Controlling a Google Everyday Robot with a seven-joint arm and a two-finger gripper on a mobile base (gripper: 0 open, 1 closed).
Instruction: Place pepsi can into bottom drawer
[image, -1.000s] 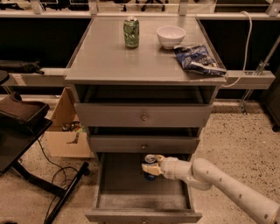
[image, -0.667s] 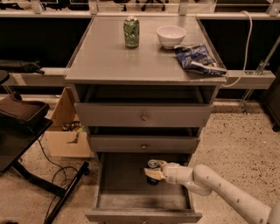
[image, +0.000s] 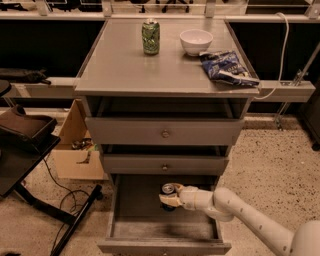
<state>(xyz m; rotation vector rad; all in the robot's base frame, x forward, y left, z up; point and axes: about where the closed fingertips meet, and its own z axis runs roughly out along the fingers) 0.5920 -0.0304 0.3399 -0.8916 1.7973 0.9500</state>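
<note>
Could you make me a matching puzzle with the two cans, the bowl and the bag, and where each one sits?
1. green can
2. bowl
3. bag
4. pepsi can

A. in the open bottom drawer, at the gripper
B. cabinet top, right edge
C. cabinet top, left of the bowl
D. cabinet top, between green can and bag

Pairs: 1-C, 2-D, 3-B, 4-A.
</note>
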